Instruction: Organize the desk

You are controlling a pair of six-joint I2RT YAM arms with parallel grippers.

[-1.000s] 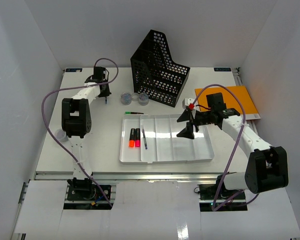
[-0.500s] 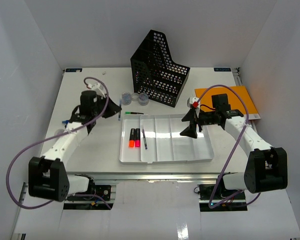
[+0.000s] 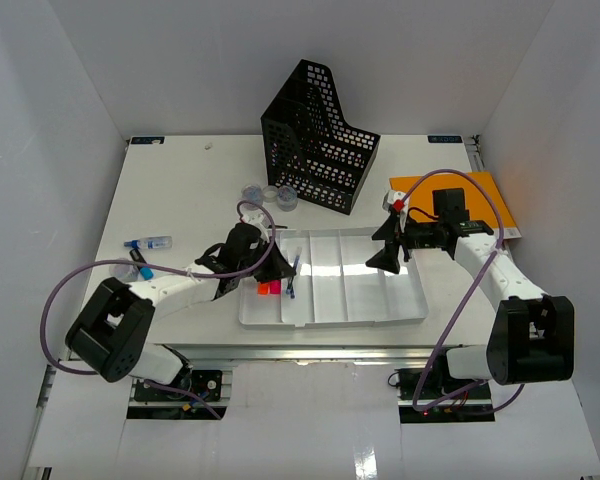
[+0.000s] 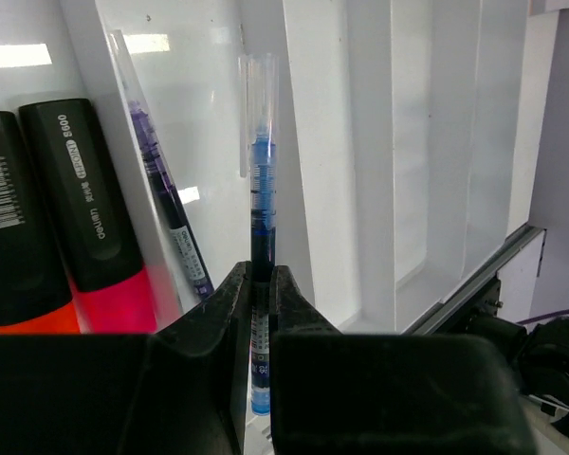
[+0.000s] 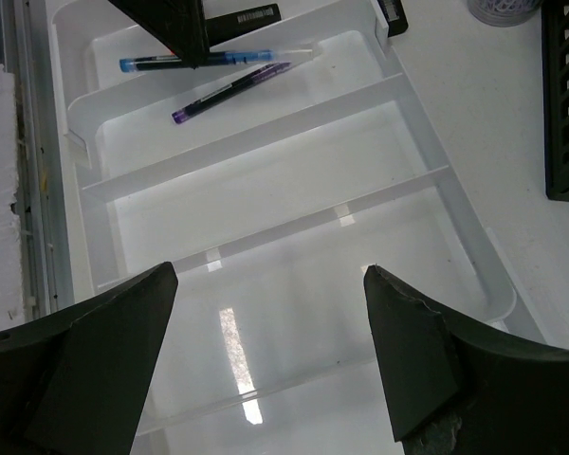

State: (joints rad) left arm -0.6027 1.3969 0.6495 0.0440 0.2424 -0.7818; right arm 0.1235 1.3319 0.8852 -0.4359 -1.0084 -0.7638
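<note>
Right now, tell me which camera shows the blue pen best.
Left wrist: the blue pen is close and sharp, pinched in the left hand above the tray. Right wrist shows it small, beside the purple pen. Top external shows only a sliver.

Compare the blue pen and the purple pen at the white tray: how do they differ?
The blue pen has blue ink; the purple pen has purple. The blue pen is clamped in the left gripper; the purple pen lies free in the tray. Both are slim, clear-barrelled pens.
</note>
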